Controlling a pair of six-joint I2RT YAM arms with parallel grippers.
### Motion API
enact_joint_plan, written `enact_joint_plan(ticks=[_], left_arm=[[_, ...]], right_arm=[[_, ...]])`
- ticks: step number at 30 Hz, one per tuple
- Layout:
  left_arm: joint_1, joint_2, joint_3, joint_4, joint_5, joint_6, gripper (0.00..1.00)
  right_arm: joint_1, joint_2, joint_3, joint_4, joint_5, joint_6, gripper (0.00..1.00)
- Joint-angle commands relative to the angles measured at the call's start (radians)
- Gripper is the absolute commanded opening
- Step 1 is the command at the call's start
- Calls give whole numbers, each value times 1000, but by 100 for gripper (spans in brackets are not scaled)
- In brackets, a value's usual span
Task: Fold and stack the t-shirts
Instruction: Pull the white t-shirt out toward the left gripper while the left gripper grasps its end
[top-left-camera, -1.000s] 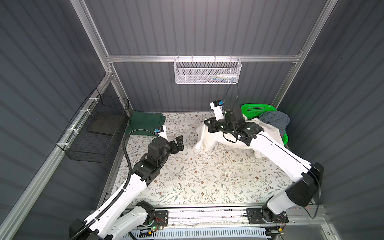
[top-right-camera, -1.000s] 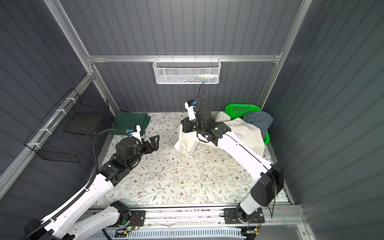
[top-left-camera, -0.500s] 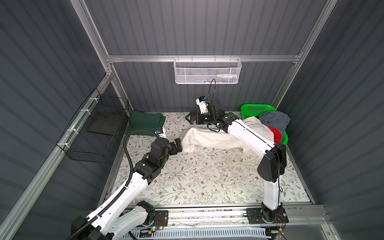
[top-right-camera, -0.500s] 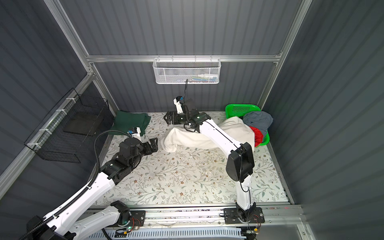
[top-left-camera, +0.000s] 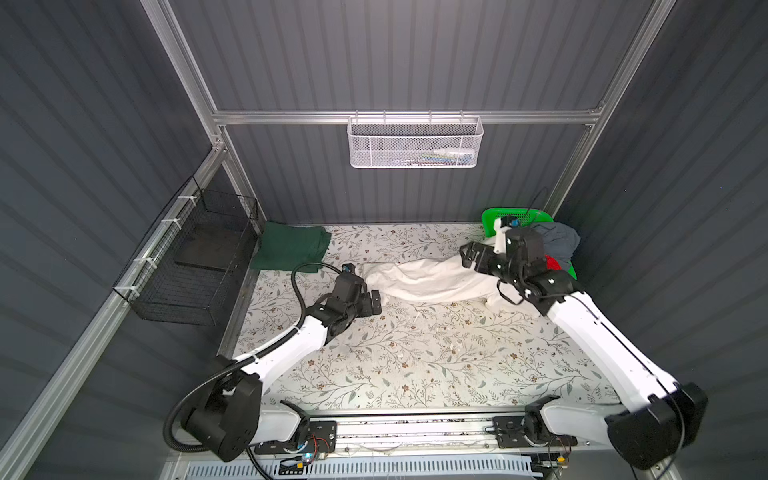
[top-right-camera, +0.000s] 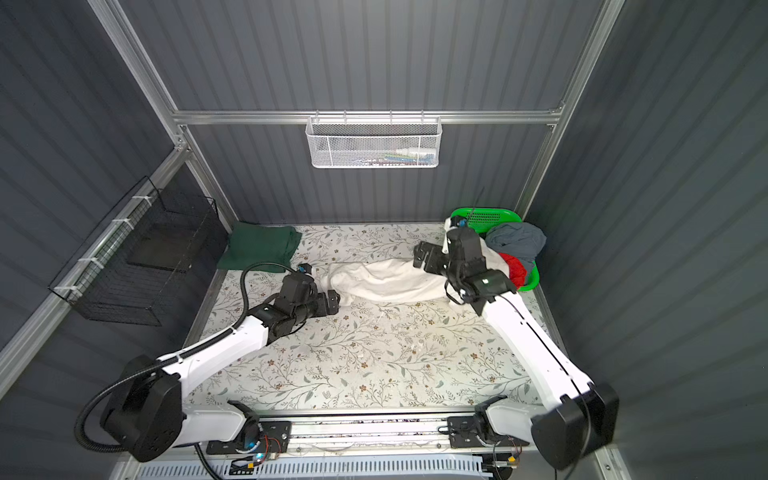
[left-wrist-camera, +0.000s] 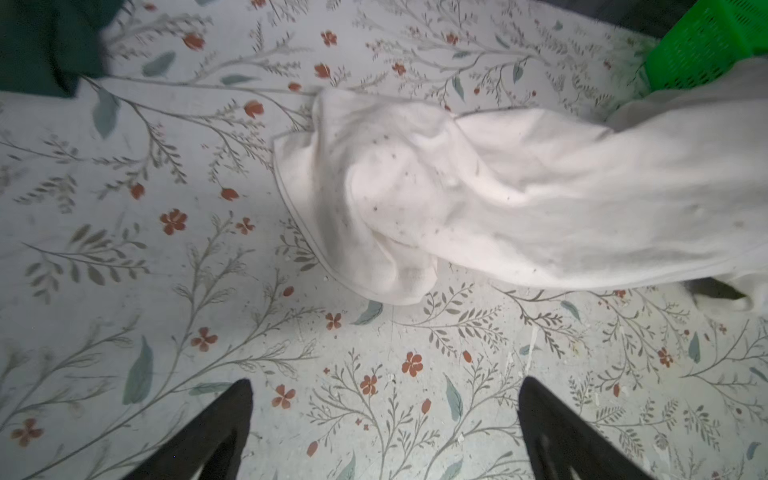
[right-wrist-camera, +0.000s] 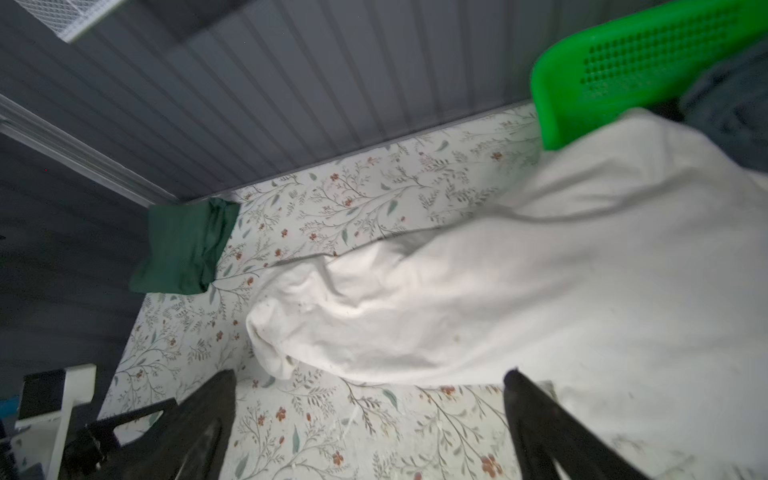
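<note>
Lying as a long, rumpled roll, the off-white t-shirt (top-left-camera: 424, 278) is found just ahead of the left gripper (left-wrist-camera: 384, 390), whose jaws are spread wide and hold nothing. Its soft, lint-flecked knit and stitched hem are made out only in the left wrist view. The right gripper (right-wrist-camera: 370, 376) is likewise opened wide and empty, with the same cloth spread ahead of its jaws.

A squarely folded dark green t-shirt (top-left-camera: 291, 247) is set well beyond the left jaws, in the back corner. A grey-blue t-shirt (top-left-camera: 557, 241) and a red t-shirt (top-left-camera: 552, 264) are heaped in the bright green perforated plastic basket (top-left-camera: 490, 216) behind the right jaws. The red one is shown only in both top views.

The table (top-left-camera: 415, 353) is covered in a floral print and enclosed by dark ribbed wall panels (top-left-camera: 415, 62).
</note>
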Motion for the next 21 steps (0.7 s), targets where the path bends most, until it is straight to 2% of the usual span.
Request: enact_joint_plan(ticks=[1, 6, 10, 13, 15, 17, 20, 21], left_arm=[[-4, 76, 52, 39, 87, -5, 100], [-5, 245, 138, 48, 80, 44, 99], [-4, 321, 180, 65, 3, 125, 99], [-5, 395, 246, 49, 7, 171, 99], [-5, 450, 299, 11, 3, 180, 94], [-5, 494, 338, -17, 3, 191, 82], [-3, 545, 367, -33, -13, 191, 82], [-5, 562, 372, -38, -13, 191, 79]], right_arm=[[-15, -134, -172, -63, 83, 61, 99], [-19, -345, -388, -112, 85, 132, 99], [-31, -423, -453, -177, 97, 150, 99], [-48, -452, -473, -202, 90, 143, 99], [-57, -459, -478, -207, 85, 142, 99], [-62, -460, -478, -209, 79, 141, 99], [-67, -458, -479, -196, 68, 141, 99], [-68, -457, -479, -191, 64, 141, 99]])
